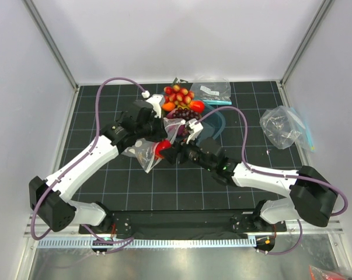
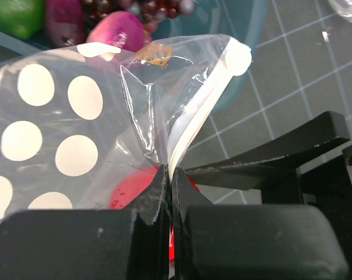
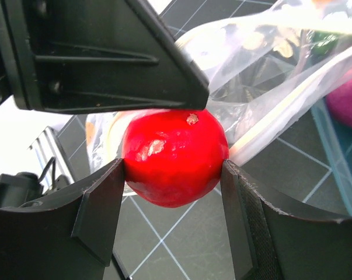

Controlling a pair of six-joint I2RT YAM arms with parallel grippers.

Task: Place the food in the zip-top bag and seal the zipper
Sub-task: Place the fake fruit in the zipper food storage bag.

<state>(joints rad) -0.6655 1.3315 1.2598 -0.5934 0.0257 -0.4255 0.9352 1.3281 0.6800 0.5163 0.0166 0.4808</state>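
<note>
My left gripper (image 2: 170, 178) is shut on the white zipper strip (image 2: 199, 111) of the clear polka-dot zip-top bag (image 2: 53, 116), holding its mouth up over the mat (image 1: 145, 153). My right gripper (image 3: 173, 175) is shut on the red tomato (image 3: 174, 156) and holds it at the bag's mouth, just under the left gripper; in the top view the tomato (image 1: 160, 149) sits against the bag's edge. The purple-pink onion (image 2: 116, 30) and the dark grapes (image 2: 146, 7) lie in the blue tray (image 1: 218, 119) behind the bag.
The tray also holds orange, red and green toy foods (image 1: 178, 94). A plain clear bag (image 1: 211, 88) lies behind the tray, and another plain bag with a teal strip (image 1: 282, 125) lies at the right. Frame posts stand at the mat's far corners.
</note>
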